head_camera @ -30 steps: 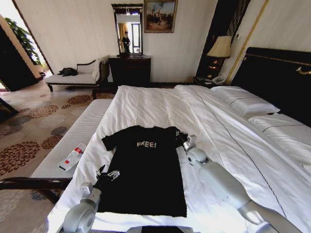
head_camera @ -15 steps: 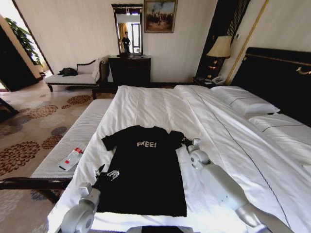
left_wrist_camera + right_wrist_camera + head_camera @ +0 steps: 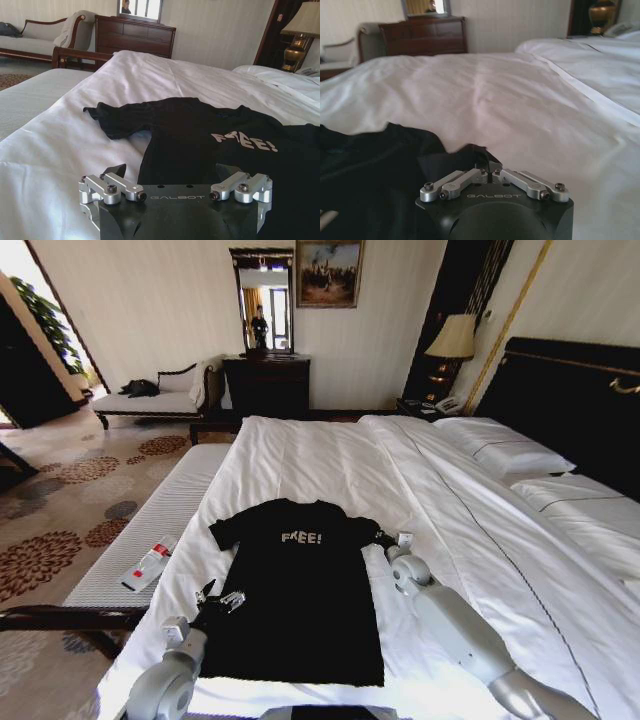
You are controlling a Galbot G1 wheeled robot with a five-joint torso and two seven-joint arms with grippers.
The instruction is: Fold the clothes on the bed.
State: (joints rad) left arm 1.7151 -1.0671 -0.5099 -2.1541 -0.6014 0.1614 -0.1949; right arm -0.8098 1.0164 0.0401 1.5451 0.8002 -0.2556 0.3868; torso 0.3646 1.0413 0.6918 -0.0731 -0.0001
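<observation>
A black T-shirt (image 3: 300,590) with "FREE!" printed on its chest lies flat, face up, on the white bed (image 3: 320,450). My right gripper (image 3: 384,537) is at the shirt's right sleeve. In the right wrist view its fingers (image 3: 481,159) are shut on a fold of that black sleeve (image 3: 445,157), low over the sheet. My left gripper (image 3: 220,597) hovers at the shirt's left edge, near the hem side. Seen from the left wrist, the left gripper (image 3: 172,172) is open, with the shirt (image 3: 200,140) spread beyond it.
A light upholstered bench (image 3: 170,505) runs along the bed's left side, with a white and red packet (image 3: 148,565) on it. Pillows (image 3: 500,452) and the dark headboard (image 3: 560,390) are at the right. A dark dresser (image 3: 265,382) stands beyond the bed.
My right gripper has come down toward the bed with the sleeve in it. The left gripper has stayed put.
</observation>
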